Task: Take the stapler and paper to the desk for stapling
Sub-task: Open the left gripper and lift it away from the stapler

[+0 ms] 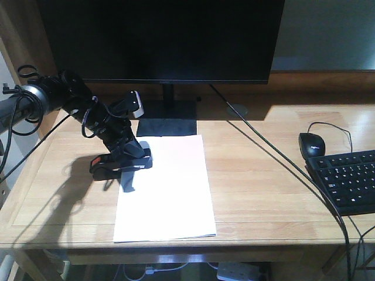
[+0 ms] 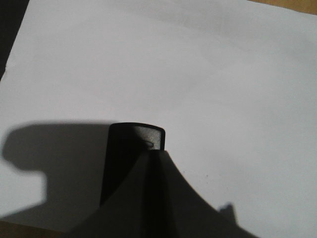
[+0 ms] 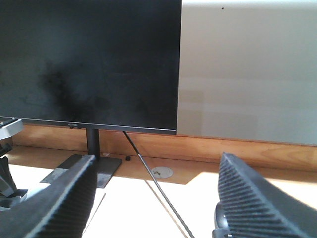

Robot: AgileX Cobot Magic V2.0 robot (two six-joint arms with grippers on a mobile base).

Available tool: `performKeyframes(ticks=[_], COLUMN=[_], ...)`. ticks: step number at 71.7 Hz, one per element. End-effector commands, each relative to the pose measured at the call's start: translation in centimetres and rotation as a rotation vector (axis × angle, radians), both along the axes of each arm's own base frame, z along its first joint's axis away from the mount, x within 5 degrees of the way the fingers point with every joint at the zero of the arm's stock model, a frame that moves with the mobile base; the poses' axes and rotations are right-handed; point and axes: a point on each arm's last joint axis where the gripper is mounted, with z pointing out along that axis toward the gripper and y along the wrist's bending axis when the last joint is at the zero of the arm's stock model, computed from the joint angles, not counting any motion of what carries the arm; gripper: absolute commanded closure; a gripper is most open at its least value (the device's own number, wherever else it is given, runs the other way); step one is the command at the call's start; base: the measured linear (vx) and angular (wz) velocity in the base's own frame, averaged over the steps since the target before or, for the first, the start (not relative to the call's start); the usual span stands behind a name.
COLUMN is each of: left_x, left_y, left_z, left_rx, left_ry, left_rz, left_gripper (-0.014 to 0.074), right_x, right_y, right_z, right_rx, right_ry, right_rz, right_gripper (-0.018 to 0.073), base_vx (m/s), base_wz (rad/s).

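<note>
The surface (image 1: 269, 193) is a wide top of light wooden planks with a grooved border, sunlit over most of its width. At its back stands a large dark monitor (image 1: 161, 38) on a slim post with a flat black base (image 1: 167, 120); a thin black cable (image 1: 275, 158) runs from behind it diagonally to the front right edge. At the right edge lie a black keyboard (image 1: 345, 181) and, just behind it, a black computer mouse (image 1: 312, 144) with its cord looping back.

The paper (image 1: 170, 199) is a plain white blank sheet or thin stack, lying flat lengthwise in front of the monitor base, its far edge touching or just overlapping that base and its near edge close to the front rim.

The left arm reaches in from the left, and its left hand (image 1: 129, 161) is down at the paper's far left corner. The stapler (image 1: 108, 165) is a small black wedge with an orange-red tab on top, lying at the paper's left edge under that hand, whose closed fingers are down on top of it. In the left wrist view a dark rounded end (image 2: 136, 148) sits directly on the white sheet, casting a hard shadow leftward.

The right hand (image 3: 156, 198) hovers above the surface facing the monitor, its ribbed black fingers (image 3: 257, 198) spread wide and holding nothing.
</note>
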Motion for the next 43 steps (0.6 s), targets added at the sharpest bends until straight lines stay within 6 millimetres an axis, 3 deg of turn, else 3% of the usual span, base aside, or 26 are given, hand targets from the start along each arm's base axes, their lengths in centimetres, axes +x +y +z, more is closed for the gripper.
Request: performKeyframes(ticks=[1, 43], left_x=[-0.02, -0.55], left_y=[0.16, 0.51], left_z=[1.4, 1.52], left_rx=[0.044, 0.089], left_ry=[-0.043, -0.008], left_rz=[-0.009, -0.054], left_gripper=[0.0603, 0.0603], right_x=[0.01, 0.01], right_y=[-0.08, -0.08], right_z=[0.81, 0.81], right_rx=[-0.024, -0.024], right_ry=[-0.023, -0.023], right_rz=[-0.013, -0.013], right_gripper=[0.0074, 0.0074], base_vx=[0.0, 0.0], base_wz=[0.0, 0.0])
